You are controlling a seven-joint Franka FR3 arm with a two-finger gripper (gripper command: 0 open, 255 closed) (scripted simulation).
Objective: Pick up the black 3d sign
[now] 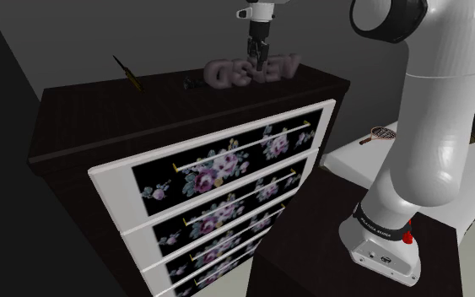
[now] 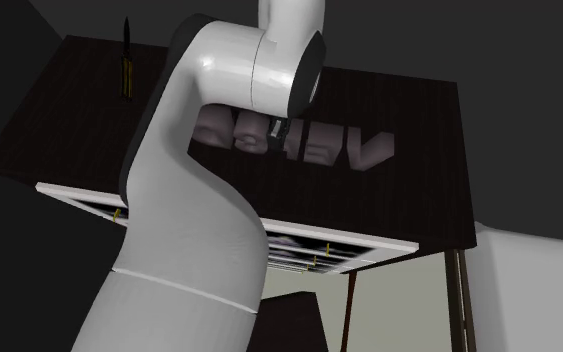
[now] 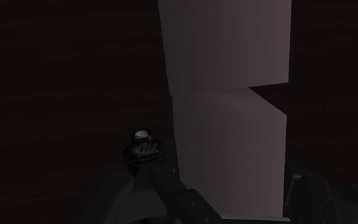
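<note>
A dark chest of drawers [image 1: 83, 114] stands against dim grey walls; its drawer fronts [image 1: 227, 164] are white-framed black panels printed with pink and lilac flowers, each with a thin brass rail handle. On its top, toward the back edge, sits the 3d sign [image 1: 227, 72], a row of chunky block letters drawn dull grey-mauve; in the second exterior view the letters [image 2: 369, 150] lie across the dark top, partly behind the arm. The white arm [image 1: 438, 110] rises from its stand at the shoulder view's lower right and reaches over the chest; the black gripper [image 1: 261, 59] points straight down into the middle of the row of letters. In the wrist view the fingers [image 3: 165, 194] stand apart, one on each side of a broad pale stroke of the sign [image 3: 228, 127]; a thin dark gap shows at the other finger, so the stroke is not clamped. A small dark knob-like object [image 3: 144, 145] with a pale cap rests on the top just beside the sign; a slim dark-and-yellow tool [image 1: 127, 72] lies well apart, toward the shoulder view's left. A small racket [image 1: 381, 133] lies on a white surface [image 1: 353, 164] beside the chest.
</note>
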